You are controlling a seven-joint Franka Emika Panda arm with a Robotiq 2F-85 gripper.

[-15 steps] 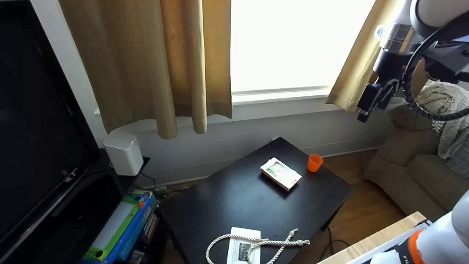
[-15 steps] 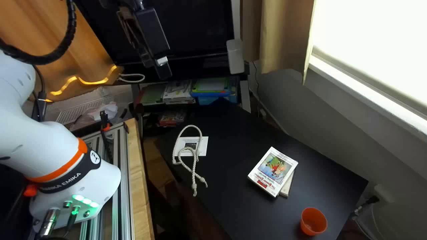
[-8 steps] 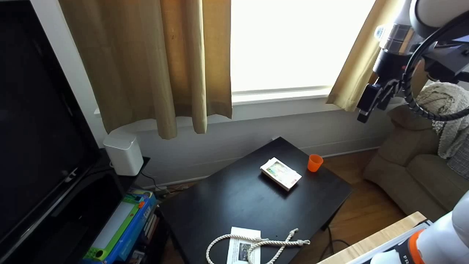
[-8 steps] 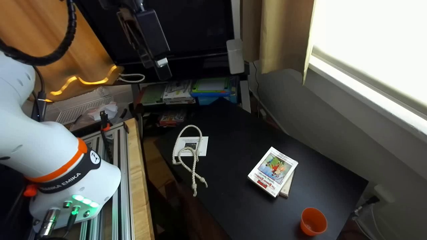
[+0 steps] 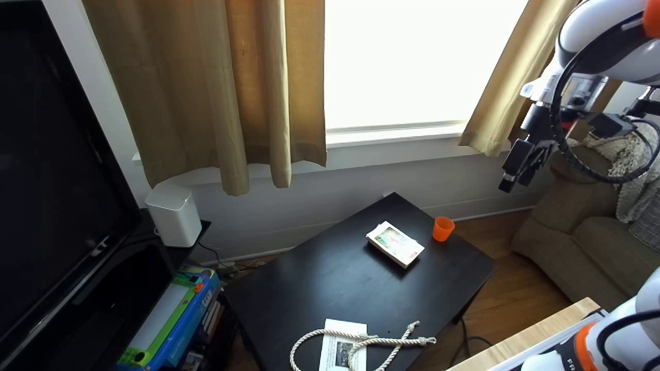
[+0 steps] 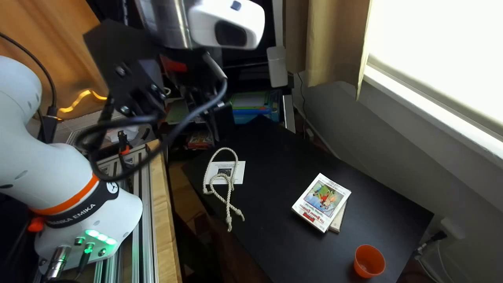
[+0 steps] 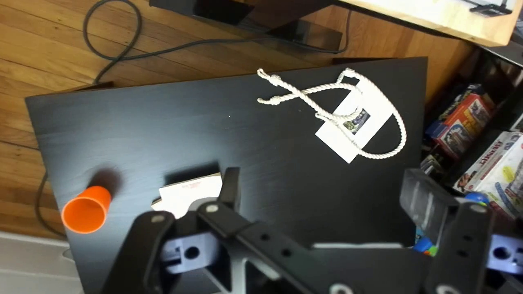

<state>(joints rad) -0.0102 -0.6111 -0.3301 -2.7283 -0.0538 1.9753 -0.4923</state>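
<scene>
In the wrist view, the gripper (image 7: 329, 188) is hanging, fingers spread wide; below it, a twisty white rope (image 7: 334, 118) with knotty ends is curling. In an exterior view, an orange cup (image 5: 442, 231) is standing below it, near two books (image 5: 395, 243).

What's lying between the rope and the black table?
A printed white sheet lies under part of the rope; the wrist view shows it.

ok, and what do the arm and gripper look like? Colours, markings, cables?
White, rounded arm with an orange ring, a black band lettered FRANKA EMIKA and green lights. Looped black cable; silvery cylindrical section. Gripper: black and jointed, with pale lavender blocks.
</scene>
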